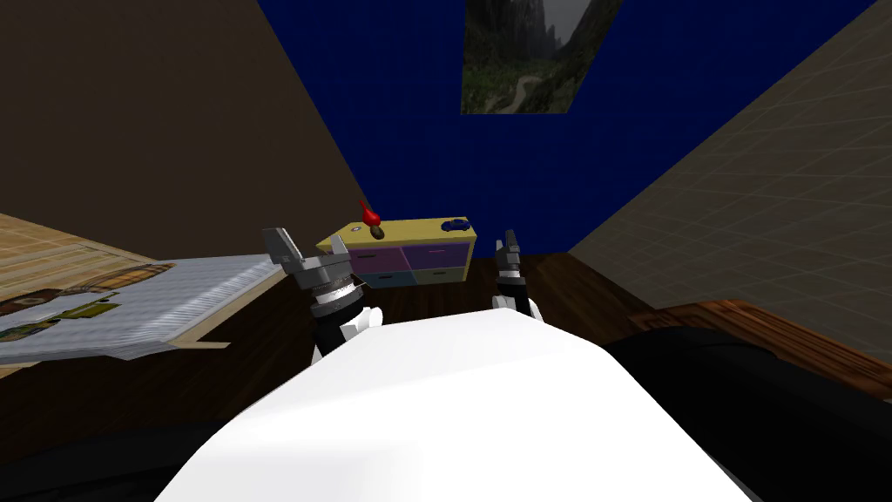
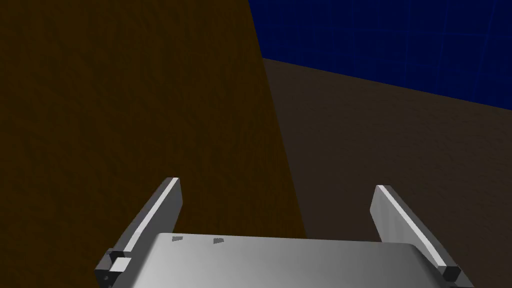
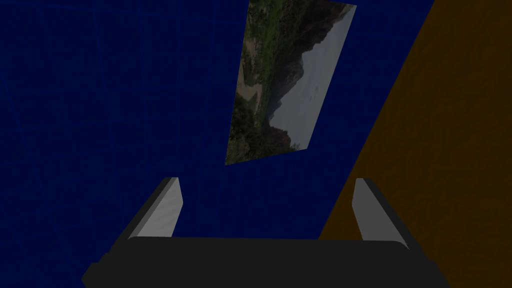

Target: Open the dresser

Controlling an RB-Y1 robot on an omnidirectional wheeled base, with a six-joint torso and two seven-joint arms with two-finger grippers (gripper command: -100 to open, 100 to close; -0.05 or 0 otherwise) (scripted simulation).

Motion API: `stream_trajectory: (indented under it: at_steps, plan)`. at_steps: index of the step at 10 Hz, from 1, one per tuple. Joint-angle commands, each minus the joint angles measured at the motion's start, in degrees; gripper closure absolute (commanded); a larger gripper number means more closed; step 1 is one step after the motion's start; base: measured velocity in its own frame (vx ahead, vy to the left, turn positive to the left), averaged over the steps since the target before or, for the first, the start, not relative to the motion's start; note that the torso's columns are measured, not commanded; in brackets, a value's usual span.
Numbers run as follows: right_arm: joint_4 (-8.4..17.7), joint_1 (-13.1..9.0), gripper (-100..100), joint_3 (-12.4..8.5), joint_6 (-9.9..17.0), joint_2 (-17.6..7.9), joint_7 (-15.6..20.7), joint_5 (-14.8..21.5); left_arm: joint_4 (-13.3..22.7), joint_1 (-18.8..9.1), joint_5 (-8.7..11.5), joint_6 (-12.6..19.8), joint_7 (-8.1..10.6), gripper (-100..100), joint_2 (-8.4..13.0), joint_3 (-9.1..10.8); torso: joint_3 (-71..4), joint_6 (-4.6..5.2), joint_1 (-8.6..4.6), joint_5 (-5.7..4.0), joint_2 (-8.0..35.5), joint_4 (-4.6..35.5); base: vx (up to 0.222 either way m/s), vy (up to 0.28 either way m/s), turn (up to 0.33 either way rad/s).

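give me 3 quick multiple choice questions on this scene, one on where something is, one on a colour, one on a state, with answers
1. Where does the dresser stand?
A. against the blue wall, ahead of the robot
B. on top of a bed
C. behind a door

2. What colour is the dresser's top?
A. white
B. yellow
C. black

3. How are the left gripper and the right gripper?
A. both shut on a drawer handle
B. left open, right shut
C. both open, holding nothing

Answers:
1 A: the head view shows it at the foot of the blue wall, beyond both grippers.
2 B: its top is yellow, with a red thing on it.
3 C: in each wrist view the two fingers stand well apart with nothing held between them.
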Motion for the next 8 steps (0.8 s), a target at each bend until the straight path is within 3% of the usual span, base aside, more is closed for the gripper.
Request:
stream_trajectory:
  at_steps: [1,8]
  plan:
    - [0.0,0.0,0,0.0,0.0,0.0,0.0,0.0,0.0,0.0,0.0,0.0,0.00,0,0.0,0.00,-4.7,0.00,0.00,0.00,2.3,2.3,0.000,0.000,0.000]
    - [0.0,0.0,0,0.0,0.0,0.0,0.0,0.0,0.0,0.0,0.0,0.0,0.00,0,0.0,0.00,-62.3,0.00,0.00,0.00,31.2,31.1,0.000,0.000,0.000]
